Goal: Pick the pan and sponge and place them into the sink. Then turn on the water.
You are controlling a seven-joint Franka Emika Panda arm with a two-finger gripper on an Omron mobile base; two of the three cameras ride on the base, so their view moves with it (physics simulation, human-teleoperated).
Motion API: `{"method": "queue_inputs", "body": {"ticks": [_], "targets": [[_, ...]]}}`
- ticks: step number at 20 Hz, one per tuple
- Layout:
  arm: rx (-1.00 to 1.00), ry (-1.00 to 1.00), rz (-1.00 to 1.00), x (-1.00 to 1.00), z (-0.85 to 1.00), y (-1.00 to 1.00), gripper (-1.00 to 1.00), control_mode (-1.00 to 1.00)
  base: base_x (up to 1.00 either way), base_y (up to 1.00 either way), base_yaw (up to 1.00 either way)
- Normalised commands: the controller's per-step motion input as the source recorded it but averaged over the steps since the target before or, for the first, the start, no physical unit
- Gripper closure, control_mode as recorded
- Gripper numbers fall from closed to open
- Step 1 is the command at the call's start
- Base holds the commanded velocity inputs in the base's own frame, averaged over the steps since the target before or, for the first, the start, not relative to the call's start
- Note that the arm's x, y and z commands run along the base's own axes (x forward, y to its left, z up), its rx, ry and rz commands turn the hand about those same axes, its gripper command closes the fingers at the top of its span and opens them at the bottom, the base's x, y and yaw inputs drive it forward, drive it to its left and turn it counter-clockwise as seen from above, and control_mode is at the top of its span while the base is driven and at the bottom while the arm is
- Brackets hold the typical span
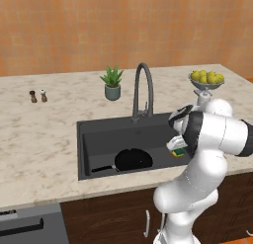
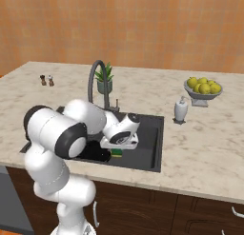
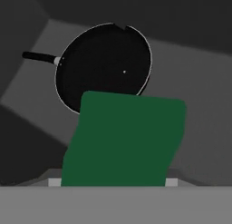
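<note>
Holding the sponge (image 1: pixel 179 150) shut between its fingers, the gripper (image 1: pixel 178 148) hangs over the sink's (image 1: pixel 99 127) right side. The pan (image 1: pixel 133 159) lies inside already, so next I judge it must open, then reach the faucet (image 1: pixel 142 90).

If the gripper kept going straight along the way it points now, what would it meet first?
Probably the pan. The gripper, holding the sponge, points down into the sink, and the hand view has the pan right beyond the sponge. Depth is unclear, so it might touch the sink floor beside the pan instead.

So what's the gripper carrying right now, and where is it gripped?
The gripper holds the sponge above the sink; the exact grip spot is hidden.
</note>
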Motion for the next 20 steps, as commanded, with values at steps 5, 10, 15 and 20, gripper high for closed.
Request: {"method": "queue_inputs", "body": {"ticks": [5,10,15,20], "targets": [[0.09,0.07,0.07,0.3,-0.43,0.01,1.0,-1.0,0.0,0.0,0.0],[0.06,0.1,0.03,0.43,-0.37,0.13,1.0,-1.0,0.0,0.0,0.0],[0.03,0.11,0.01,0.48,-0.4,0.18,-1.0,-1.0,0.0,0.0,0.0],[0.02,0.01,0.02,0.21,-0.26,0.0,-1.0,-1.0,0.0,0.0,0.0]]}}
